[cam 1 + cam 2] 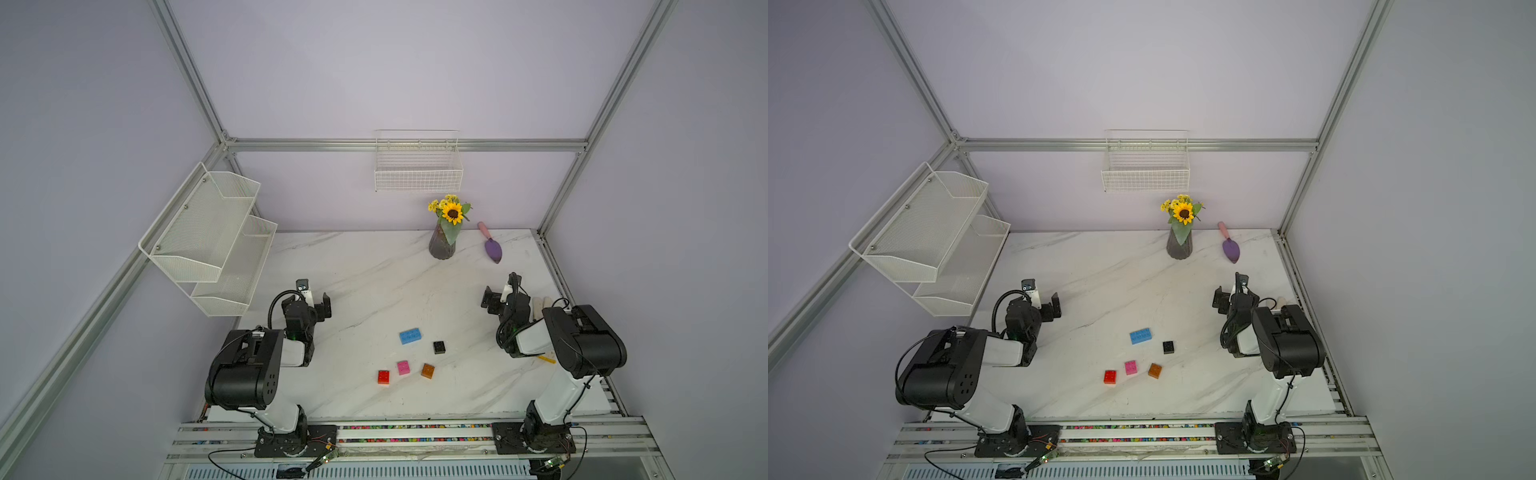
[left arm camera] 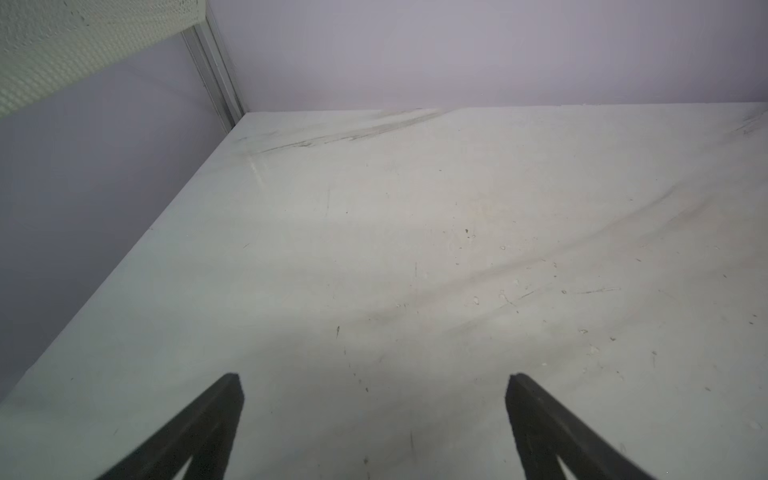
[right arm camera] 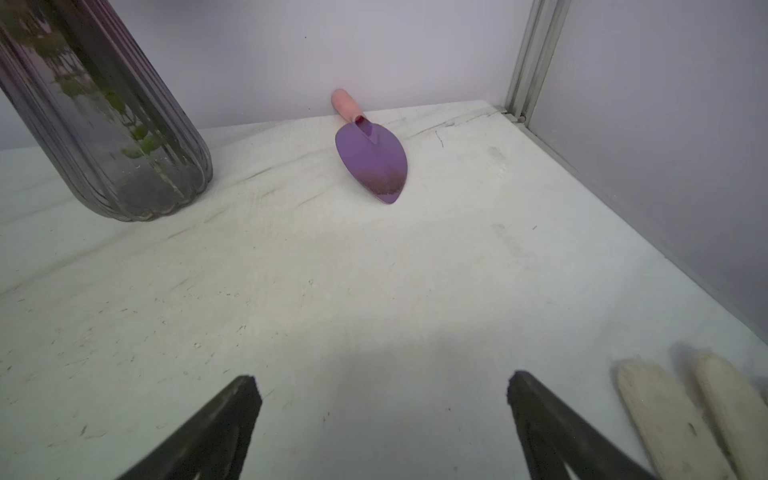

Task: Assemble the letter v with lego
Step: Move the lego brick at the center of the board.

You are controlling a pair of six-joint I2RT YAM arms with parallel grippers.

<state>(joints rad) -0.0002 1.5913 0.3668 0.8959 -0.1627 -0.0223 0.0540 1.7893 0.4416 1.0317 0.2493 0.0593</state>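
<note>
Five loose lego bricks lie apart on the marble table in both top views: a longer light-blue brick, a black one, a pink one, an orange-brown one and a red one. No bricks are joined. My left gripper stands open at the table's left, empty. My right gripper stands open at the right, empty. Neither wrist view shows a brick.
A ribbed glass vase with sunflowers and a purple trowel sit at the back right. A white mesh shelf hangs on the left wall, a wire basket on the back wall. Pale glove fingers lie beside the right gripper.
</note>
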